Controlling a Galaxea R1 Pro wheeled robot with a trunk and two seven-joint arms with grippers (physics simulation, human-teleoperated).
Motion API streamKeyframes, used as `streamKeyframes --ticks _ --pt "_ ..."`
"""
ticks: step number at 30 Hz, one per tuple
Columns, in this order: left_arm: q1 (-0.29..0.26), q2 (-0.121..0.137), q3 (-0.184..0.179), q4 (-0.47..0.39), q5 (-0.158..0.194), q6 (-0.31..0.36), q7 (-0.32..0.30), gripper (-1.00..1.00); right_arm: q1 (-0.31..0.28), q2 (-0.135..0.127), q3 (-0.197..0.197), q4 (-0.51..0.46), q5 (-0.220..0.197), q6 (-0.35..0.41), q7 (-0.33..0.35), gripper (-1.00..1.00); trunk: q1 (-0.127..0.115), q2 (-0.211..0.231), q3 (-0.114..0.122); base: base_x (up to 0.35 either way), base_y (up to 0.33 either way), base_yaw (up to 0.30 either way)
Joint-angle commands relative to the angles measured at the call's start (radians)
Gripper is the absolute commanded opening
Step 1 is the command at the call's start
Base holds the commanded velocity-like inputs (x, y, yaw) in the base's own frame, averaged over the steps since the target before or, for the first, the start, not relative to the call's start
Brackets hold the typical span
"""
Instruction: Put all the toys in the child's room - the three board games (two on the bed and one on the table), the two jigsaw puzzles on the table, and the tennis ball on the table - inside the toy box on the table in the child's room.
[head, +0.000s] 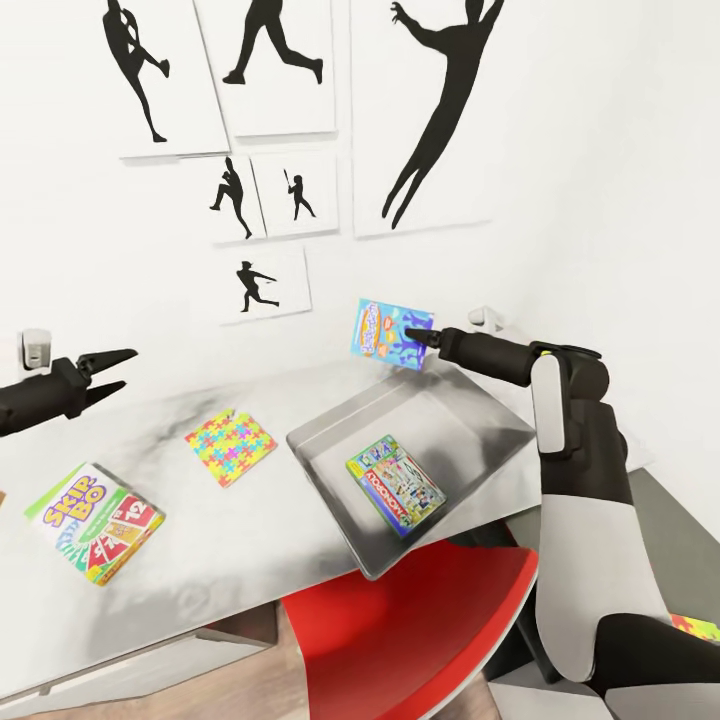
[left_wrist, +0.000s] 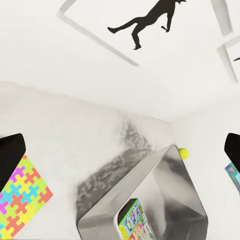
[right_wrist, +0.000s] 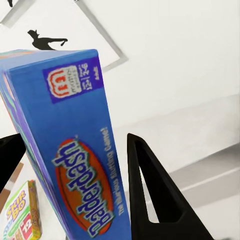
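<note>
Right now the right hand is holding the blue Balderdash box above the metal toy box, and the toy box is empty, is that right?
Not quite. The right hand does hold the Balderdash box above the toy box, but the toy box is not empty: the head view shows a Monopoly game lying inside it.

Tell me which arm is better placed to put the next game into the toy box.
Right. Its claw already holds the Balderdash box above the toy box. The left claw is open and empty, off to the side, away from the box.
</note>
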Motion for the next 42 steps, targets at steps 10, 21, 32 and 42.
streamKeyframes --ticks 10,21,32,42 --pt "0.029 0.001 0.027 -0.002 0.004 0.005 0.004 1.0 -0.008 -0.002 -0.003 0.008 0.001 0.007 0.005 -1.0 0.001 -0.002 -0.002 0.0 0.0 0.0" --pt "0.094 0.008 0.053 -0.013 0.005 0.006 0.0 1.0 -0.068 -0.051 0.079 0.143 0.0 0.007 0.021 -1.0 0.001 -0.002 -0.002 0.0 0.0 0.0" --pt "0.116 0.011 0.085 -0.013 -0.002 0.009 0.004 1.0 -0.106 -0.138 0.186 0.197 -0.004 0.007 0.254 -1.0 0.001 -0.002 -0.002 0.0 0.0 0.0" --pt "0.122 0.012 0.088 -0.012 -0.018 0.008 0.004 1.0 -0.144 -0.208 0.234 0.278 -0.002 0.007 0.503 -1.0 0.001 -0.002 -0.002 0.0 0.0 0.0"
